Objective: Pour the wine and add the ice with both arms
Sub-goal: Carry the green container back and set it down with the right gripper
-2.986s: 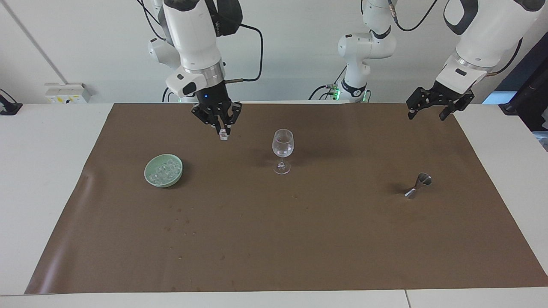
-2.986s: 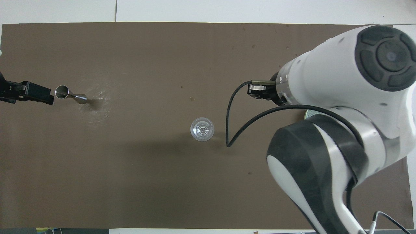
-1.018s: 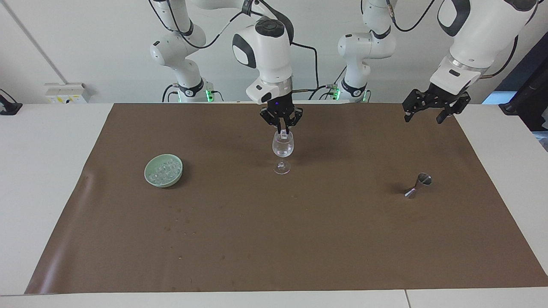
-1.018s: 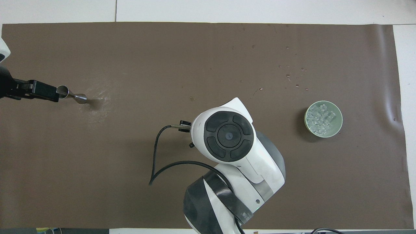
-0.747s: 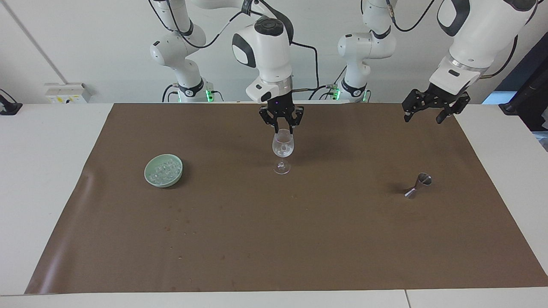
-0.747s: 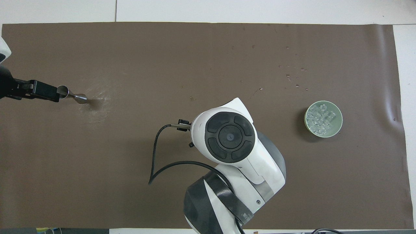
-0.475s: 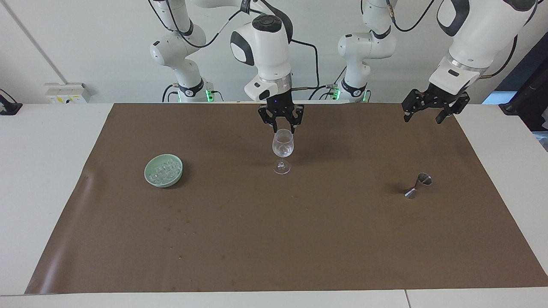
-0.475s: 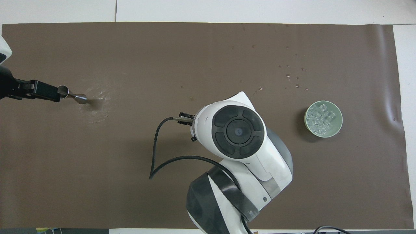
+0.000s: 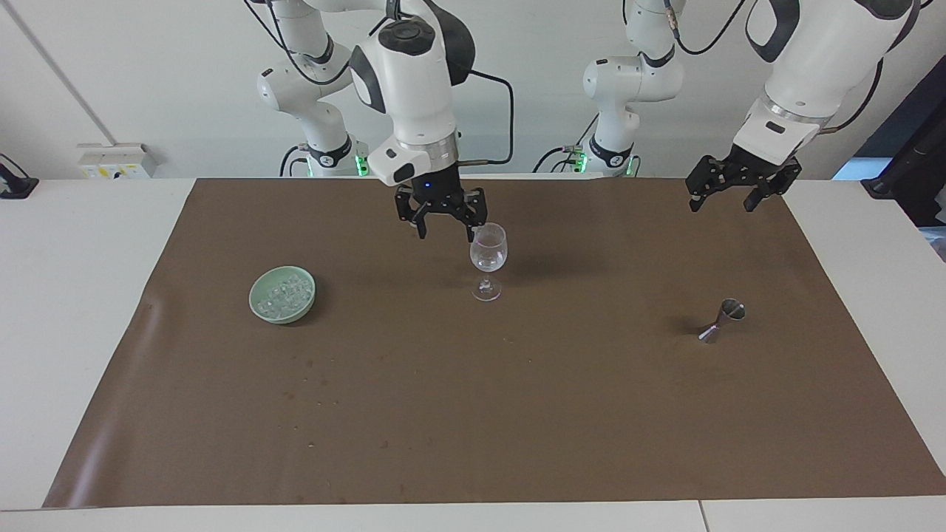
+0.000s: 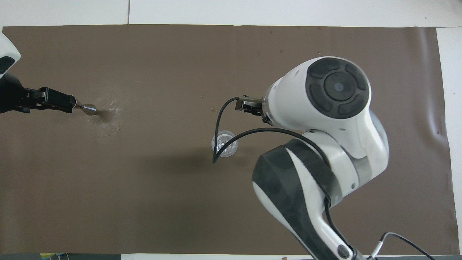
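Note:
A clear wine glass point(image 9: 488, 255) stands upright mid-mat, with glassy contents low in its bowl; the overhead view shows it as a ring point(image 10: 224, 143) crossed by a cable. My right gripper point(image 9: 445, 235) hangs open and holds nothing, just beside the glass's rim toward the right arm's end. Ice point(image 9: 284, 292) is heaped in a green bowl point(image 9: 260, 310) near that end; the right arm hides the bowl from overhead. My left gripper point(image 9: 723, 202) waits open above the mat toward the left arm's end, and its tip point(image 10: 68, 104) covers the jigger's cup. Wine is out of view.
A small metal jigger point(image 9: 723, 321) stands upright on the brown mat point(image 9: 473, 414) toward the left arm's end, with a wet smear beside it point(image 10: 108, 121). Small droplets point(image 9: 314, 380) dot the mat farther from the robots than the bowl.
The right gripper opened over the glass and let its ice chunk drop in. It then swung away toward the bowl's end. The left gripper drifted slightly.

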Controlling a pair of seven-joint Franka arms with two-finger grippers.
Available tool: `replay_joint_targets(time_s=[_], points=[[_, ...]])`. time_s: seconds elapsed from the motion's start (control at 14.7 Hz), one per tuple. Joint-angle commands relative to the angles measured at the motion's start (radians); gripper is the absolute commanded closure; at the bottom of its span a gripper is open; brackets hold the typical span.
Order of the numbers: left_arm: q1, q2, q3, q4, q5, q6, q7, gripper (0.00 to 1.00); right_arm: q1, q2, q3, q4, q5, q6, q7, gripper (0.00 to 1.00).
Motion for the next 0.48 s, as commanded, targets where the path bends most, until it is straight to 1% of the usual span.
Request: replay_joint_targets(time_s=[0.0,0.14,0.41], points=[[-0.009,-0.014,0.0,-0.002,0.023,-0.017,-0.021,0.0,-0.12,-0.068,0.006,-0.005,-0.006,-0.096,-0.121,0.0],[-0.009,-0.015,-0.001,-0.004,0.021,-0.018,-0.021,0.0,-0.246,-0.117,0.006,-0.011,-0.005,-0.177,-0.17,0.0],[-0.007,-0.018,-0.004,-0.007,0.021,-0.017,-0.022,0.0,-0.39,-0.155,0.002,-0.014,-0.006,-0.296,-0.319,0.0]])
